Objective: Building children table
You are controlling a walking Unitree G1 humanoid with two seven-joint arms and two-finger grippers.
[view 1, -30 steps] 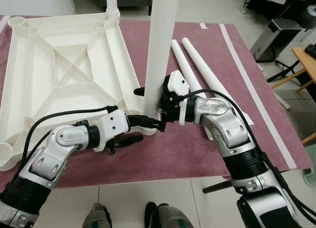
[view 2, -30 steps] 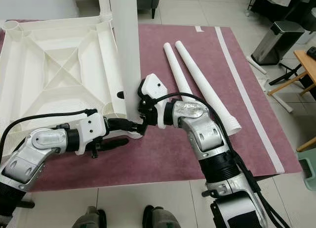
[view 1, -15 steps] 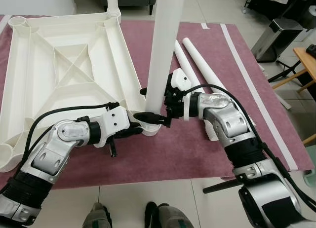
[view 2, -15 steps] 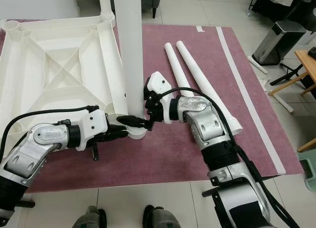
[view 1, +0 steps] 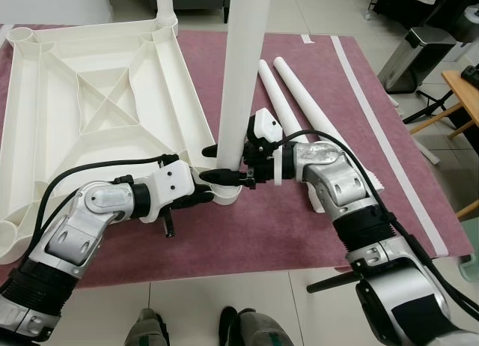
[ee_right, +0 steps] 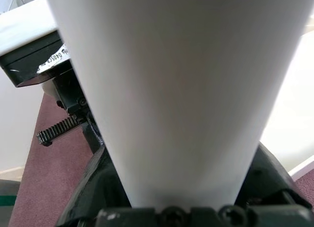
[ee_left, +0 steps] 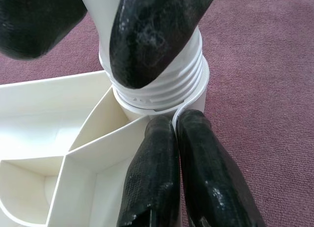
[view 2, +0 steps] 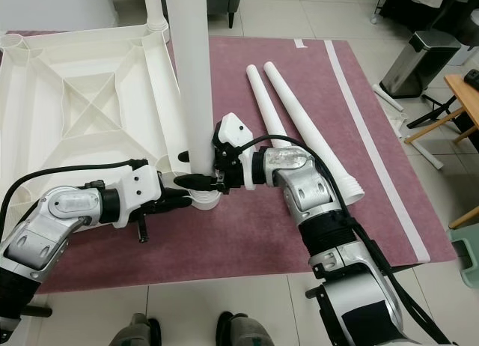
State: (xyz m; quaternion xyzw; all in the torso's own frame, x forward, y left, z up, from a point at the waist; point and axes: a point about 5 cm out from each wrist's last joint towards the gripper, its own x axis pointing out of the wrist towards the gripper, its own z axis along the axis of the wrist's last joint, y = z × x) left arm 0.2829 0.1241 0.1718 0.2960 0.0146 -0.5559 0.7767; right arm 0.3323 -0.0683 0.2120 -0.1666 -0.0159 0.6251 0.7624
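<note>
An upside-down white tabletop (view 1: 97, 99) lies on a maroon rug (view 1: 284, 234), ribs facing up. At its near corner socket (view 2: 200, 199), a white leg (view 1: 243, 76) stands upright, its threaded end partly seated; the left wrist view shows several threads still exposed above the socket rim. The step in hand looks like screwing this leg in.

The right gripper (view 1: 228, 162) clasps the leg just above the socket, one black finger on each side of it. The left gripper (ee_left: 179, 153) has its fingers pressed together on the socket's thin wall, apparently steadying the tabletop.

Next, the leg probably needs turning about its own axis while kept vertical, until the threads disappear; tilting it could cross-thread the joint.

Another leg (view 1: 166, 5) already stands at the tabletop's far corner. Two spare legs (view 1: 299, 99) lie on the rug just beyond the right arm, close enough to be nudged. A metal bin (view 1: 419, 58) stands well off the rug.
</note>
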